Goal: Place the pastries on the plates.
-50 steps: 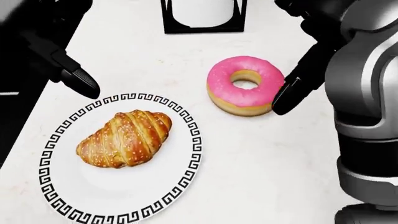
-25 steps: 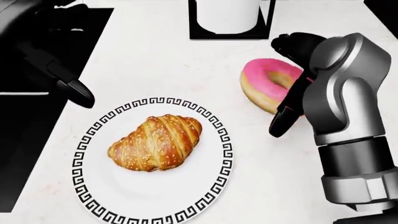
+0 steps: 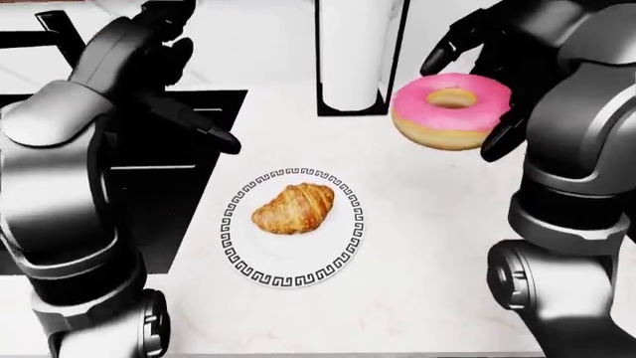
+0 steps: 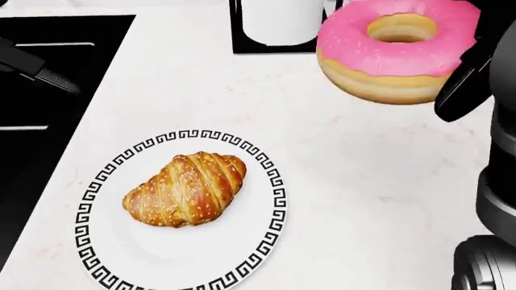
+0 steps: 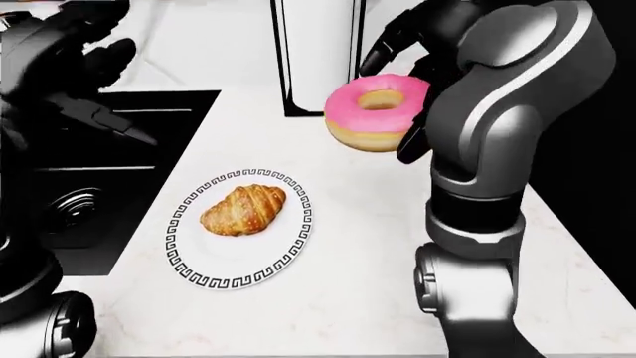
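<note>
A pink-iced donut (image 3: pixel 452 110) hangs in the air above the white counter, with my right hand (image 3: pixel 467 97) shut on it; one black finger (image 4: pixel 461 84) presses its right side. The donut (image 4: pixel 399 51) fills the top right of the head view. A golden croissant (image 4: pixel 186 188) lies in the middle of a white plate with a black key-pattern rim (image 4: pixel 273 181), below and left of the donut. My left hand (image 3: pixel 194 101) hovers open over the counter's left edge, above and left of the plate, holding nothing.
A white cylinder in a black frame stand (image 3: pixel 353 56) rises at the top of the counter, just left of the donut. A black sink (image 5: pixel 89 186) lies to the left of the plate. White marble counter (image 4: pixel 355 199) spreads right of the plate.
My right hand closed on the donut and lifted it off the counter, up and toward the camera. The left hand drew away to the left. The view shifted a little.
</note>
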